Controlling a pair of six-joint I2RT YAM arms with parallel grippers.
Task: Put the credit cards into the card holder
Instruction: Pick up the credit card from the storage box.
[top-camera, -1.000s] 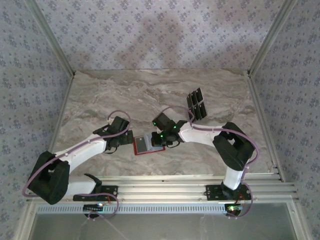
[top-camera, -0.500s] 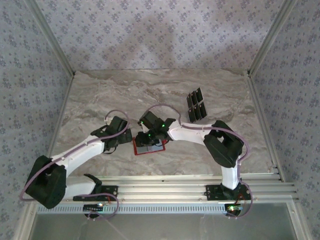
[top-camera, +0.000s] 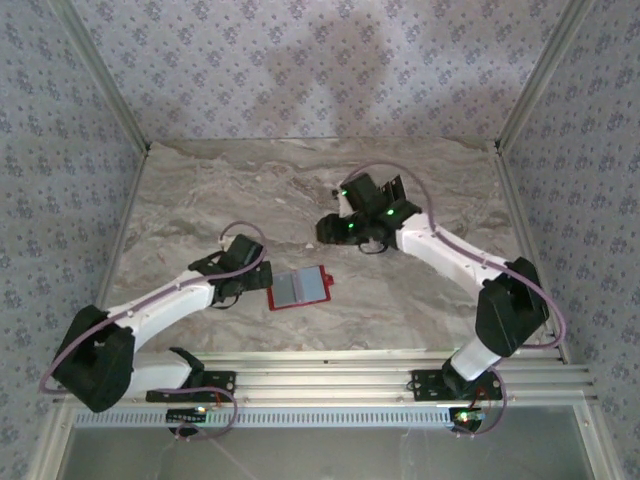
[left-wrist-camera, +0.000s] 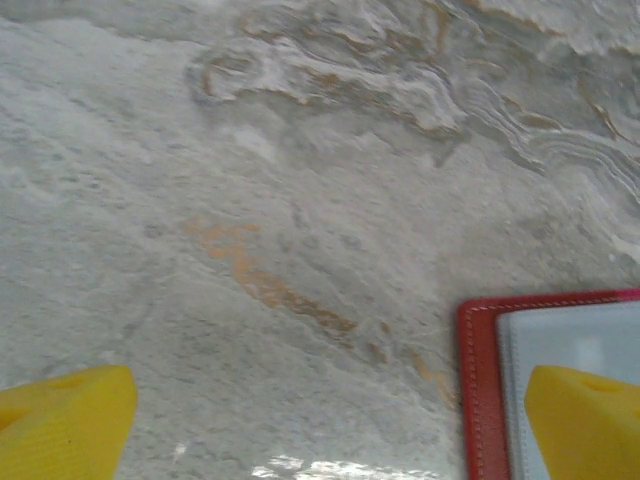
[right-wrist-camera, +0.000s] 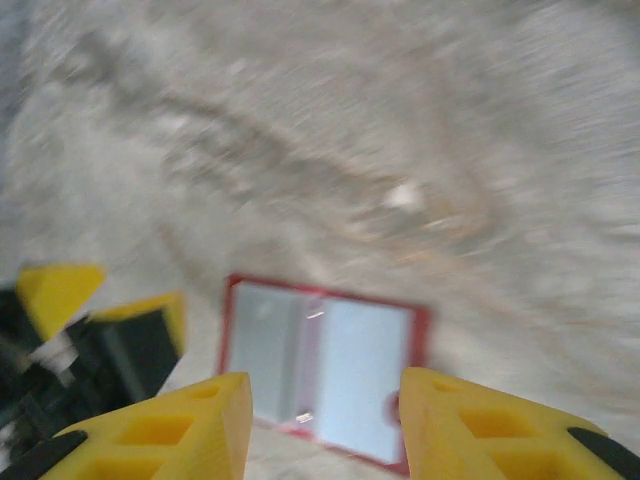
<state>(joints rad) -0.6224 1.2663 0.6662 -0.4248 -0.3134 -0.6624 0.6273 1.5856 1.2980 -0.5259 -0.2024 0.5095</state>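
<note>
Card holder (top-camera: 300, 288) and credit cards (top-camera: 397, 186) both lie on 1 tabletop (top-camera: 200, 200), a flat slab patterned like marble, grey and beige with rusty veins. 2 arms reach over it, with white shells, black joints and thin purple cables.

The left claw (top-camera: 258, 285) sits at the holder's left edge. In the left wrist view its 2 smooth yellow fingers (left-wrist-camera: 65, 420) stand wide, 1 over bare tabletop and the other over the holder's pocket, gripping nothing. The right claw (top-camera: 325, 232) hangs beyond the holder toward the far right, apart from it. Its 2 blocky yellow fingers (right-wrist-camera: 195, 425), moulded with hollow cells, are parted to a middling gap with nothing between them.

The 1 holder lies open and flat near the middle front. It is a red rectangle with a stitched rim, 2 greyish clear pockets side by side and a small tab on its right edge. The credit cards are thin, black and rectangular. They sit at the far right, mostly hidden behind the right arm, so their count cannot be told.
</note>
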